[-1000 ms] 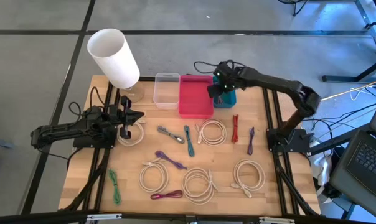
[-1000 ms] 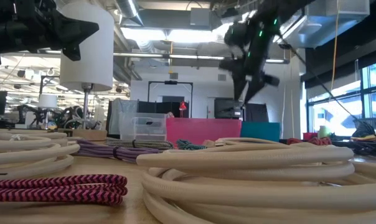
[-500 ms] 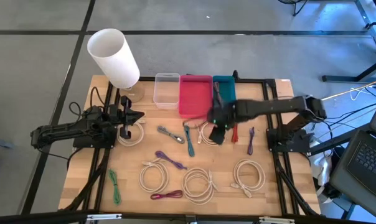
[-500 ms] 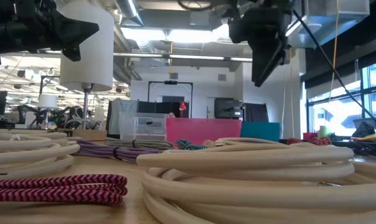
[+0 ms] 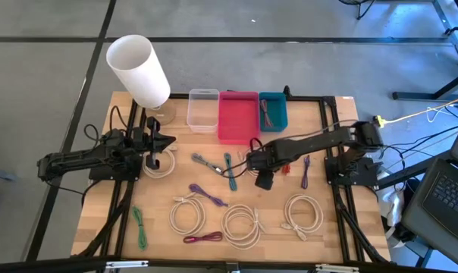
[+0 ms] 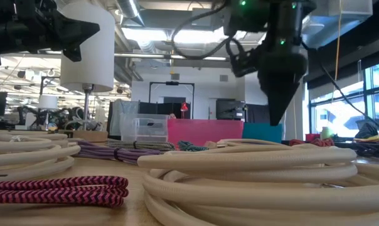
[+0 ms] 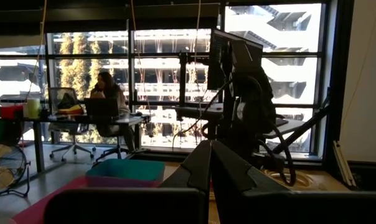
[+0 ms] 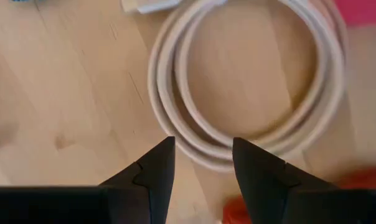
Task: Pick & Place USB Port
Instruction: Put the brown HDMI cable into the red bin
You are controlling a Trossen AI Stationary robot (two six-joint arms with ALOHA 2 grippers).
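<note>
Several coiled USB cables lie flat on the wooden table (image 5: 161, 189). My right gripper (image 5: 258, 163) points straight down, open, a little above a white coil (image 8: 175, 134) near the table's middle; its fingers touch nothing and stand over the coil's near rim. A red cable (image 5: 287, 162) lies just to its right. The teal bin (image 5: 273, 111) at the far edge holds a thin cable. My left gripper (image 5: 168, 141) waits shut at the table's left, above another white coil (image 5: 160, 163).
A pink bin (image 5: 238, 115) and a clear bin (image 5: 203, 108) stand beside the teal one. A white lamp (image 5: 138, 70) stands at the far left. White coils (image 5: 241, 225), purple (image 5: 206, 196), teal (image 5: 230, 171) and green (image 5: 140, 227) cables cover the near half.
My right gripper has swung from over the teal bin toward the table's near edge, sinking and rolling about its own axis, and now hangs over the white coil at the middle. Nothing on the table has moved.
</note>
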